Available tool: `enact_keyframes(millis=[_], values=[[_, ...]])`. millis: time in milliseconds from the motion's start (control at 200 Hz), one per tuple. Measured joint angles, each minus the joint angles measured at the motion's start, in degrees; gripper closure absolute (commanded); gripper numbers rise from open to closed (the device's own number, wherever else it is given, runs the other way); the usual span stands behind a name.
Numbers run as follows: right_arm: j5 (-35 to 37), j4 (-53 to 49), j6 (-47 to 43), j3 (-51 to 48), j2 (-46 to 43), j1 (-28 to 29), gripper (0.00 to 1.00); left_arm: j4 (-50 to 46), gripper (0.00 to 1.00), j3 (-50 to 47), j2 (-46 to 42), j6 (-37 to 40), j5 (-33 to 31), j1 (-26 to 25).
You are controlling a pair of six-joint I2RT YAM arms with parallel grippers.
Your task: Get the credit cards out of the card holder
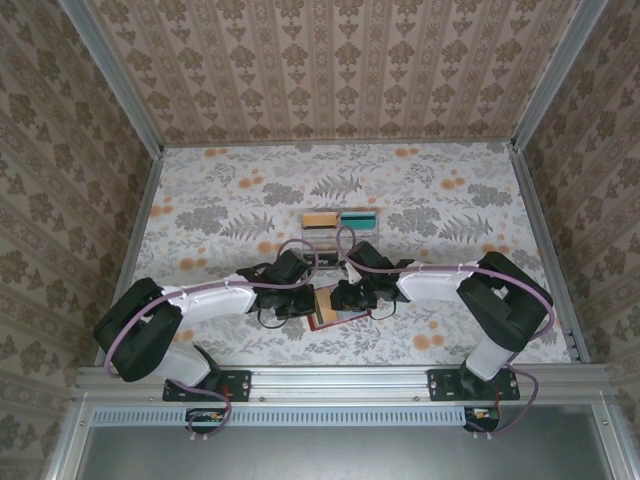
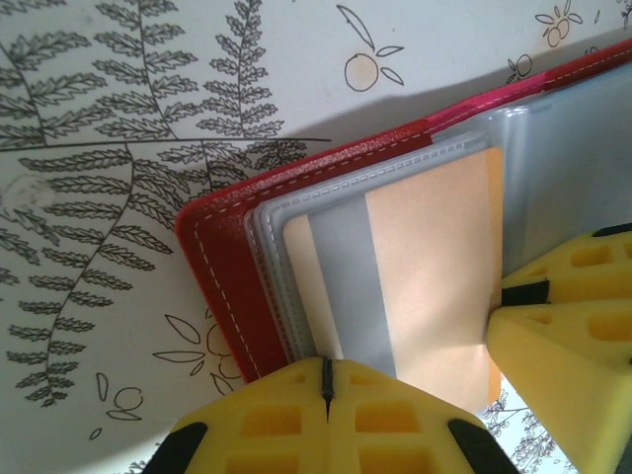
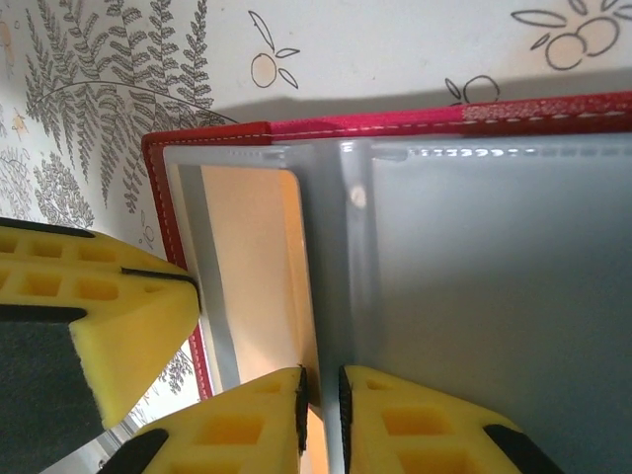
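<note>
The red card holder (image 1: 330,318) lies open on the table between both grippers, its grey inner sleeves (image 3: 494,286) facing up. A peach credit card (image 2: 434,267) with a grey stripe sits in the left sleeve, seen too in the right wrist view (image 3: 252,267). My left gripper (image 2: 327,380) is shut on the near edge of that sleeve and card. My right gripper (image 3: 321,395) is closing its nearly closed jaws on the inner edge of the peach card, beside the grey middle fold of the holder. In the top view the left gripper (image 1: 312,297) and the right gripper (image 1: 342,296) almost touch over the holder.
A clear compartment tray (image 1: 340,238) with orange and teal contents stands just beyond the grippers. The floral tablecloth (image 1: 220,210) spreads to patterned walls on three sides. The right gripper's fingers (image 2: 563,326) crowd the left wrist view's right side.
</note>
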Motion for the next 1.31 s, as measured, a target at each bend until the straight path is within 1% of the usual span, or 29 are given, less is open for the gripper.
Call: enact_keyframes(millis=[60, 120, 345, 695, 705, 750, 780, 930, 1035, 1090, 1205, 1305], values=[[-0.22, 0.31, 0.17, 0.09, 0.26, 0.07, 0.9, 0.02, 1.0, 0.0, 0.0, 0.0, 0.02, 0.0], [-0.39, 0.31, 0.04, 0.13, 0.26, 0.09, 1.0, -0.09, 1.0, 0.0, -0.11, 0.0, -0.04, 0.02], [-0.31, 0.09, 0.07, 0.17, 0.17, 0.02, 1.0, -0.57, 1.0, -0.02, -0.44, 0.13, -0.04, 0.28], [0.39, -0.15, 0.04, -1.64, -2.69, -2.34, 1.0, -1.11, 1.0, -0.37, -0.74, 0.59, -0.02, 0.28], [0.39, -0.15, 0.04, -1.68, -2.69, -2.36, 0.99, -1.14, 1.0, -0.37, -0.74, 0.61, -0.04, 0.28], [0.35, -0.11, 0.07, -1.73, -2.69, -2.38, 0.86, -1.14, 1.0, -0.37, -0.74, 0.66, -0.04, 0.28], [0.33, -0.09, 0.02, -1.73, -2.67, -2.38, 0.83, -1.11, 1.0, -0.37, -0.74, 0.79, -0.02, 0.28], [-0.63, 0.98, 0.09, -1.73, -1.99, -2.38, 0.78, -1.11, 1.0, -0.37, -0.74, 1.07, 0.02, 0.28], [-1.62, 2.21, 0.09, -1.73, -0.15, -2.38, 0.78, -1.07, 1.0, -0.37, -0.74, 1.25, 0.07, 0.26], [-2.4, 2.99, 0.11, -1.73, 0.26, -2.38, 0.8, -1.07, 1.0, -0.37, -0.74, 1.27, 0.07, 0.26], [-3.13, 3.58, 0.24, -1.73, 0.68, -2.38, 0.88, -1.07, 1.0, -0.37, -0.74, 1.51, 0.2, 0.26], [-3.8, 4.13, 0.22, -1.73, 0.68, -2.45, 1.0, -1.09, 1.0, -0.37, -0.74, 1.81, 0.22, 0.26]])
